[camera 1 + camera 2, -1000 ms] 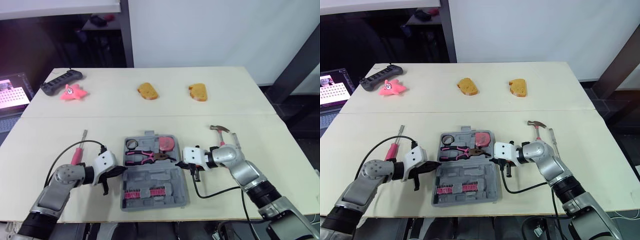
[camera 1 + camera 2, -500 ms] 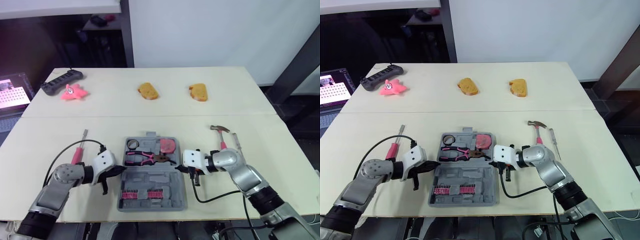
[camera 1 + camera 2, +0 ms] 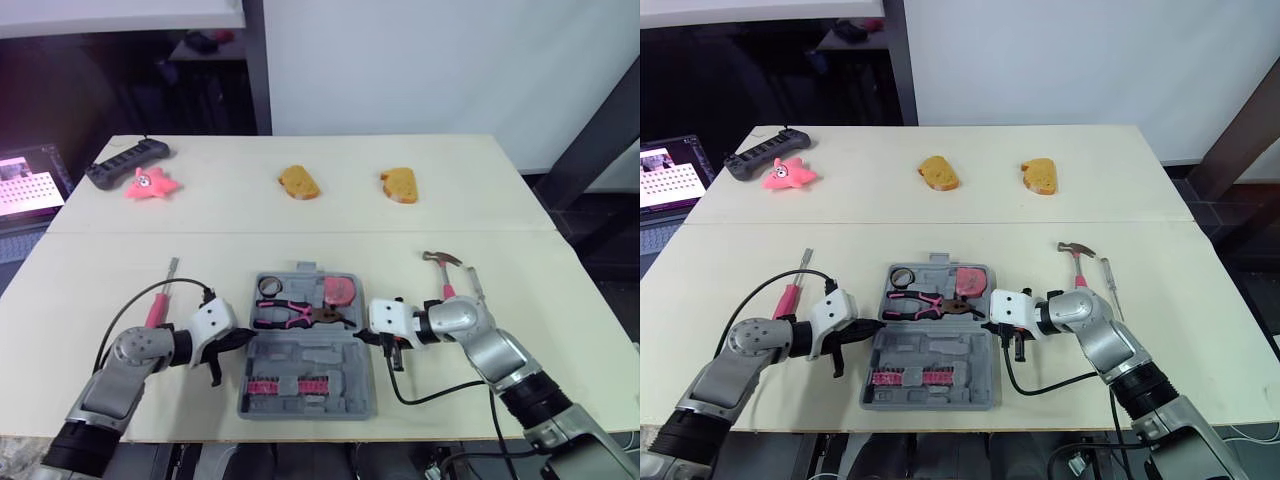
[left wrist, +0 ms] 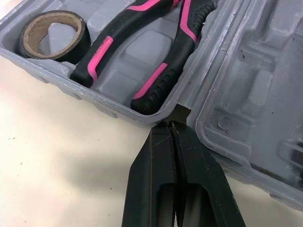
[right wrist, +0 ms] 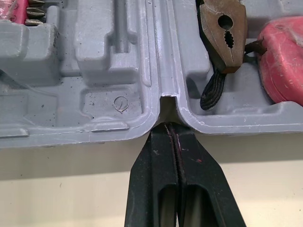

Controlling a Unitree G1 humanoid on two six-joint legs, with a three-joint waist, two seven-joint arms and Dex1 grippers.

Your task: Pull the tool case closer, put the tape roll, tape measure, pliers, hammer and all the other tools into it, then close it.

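Tool case (image 3: 306,352) open flat, lower centre of frame, near table's front edge. Upper half holds tape roll (image 3: 267,287), pliers (image 3: 290,314), pink tape measure (image 3: 341,291); lower half holds a bit strip (image 3: 288,385). Left gripper (image 3: 242,341) and right gripper (image 3: 363,333), each with jaws together, tips in the hinge notches at either side. Hammer (image 3: 441,268) and slim screwdriver (image 3: 474,286) just beyond right arm; pink-handled screwdriver (image 3: 160,300) under left arm's cable. Far back: two bread pieces (image 3: 298,182), pink starfish toy (image 3: 147,183), power strip (image 3: 126,163).

We lose part of the lit screen (image 3: 28,185) at the frame's left edge; the right wrist view crops the tape measure (image 5: 284,52).
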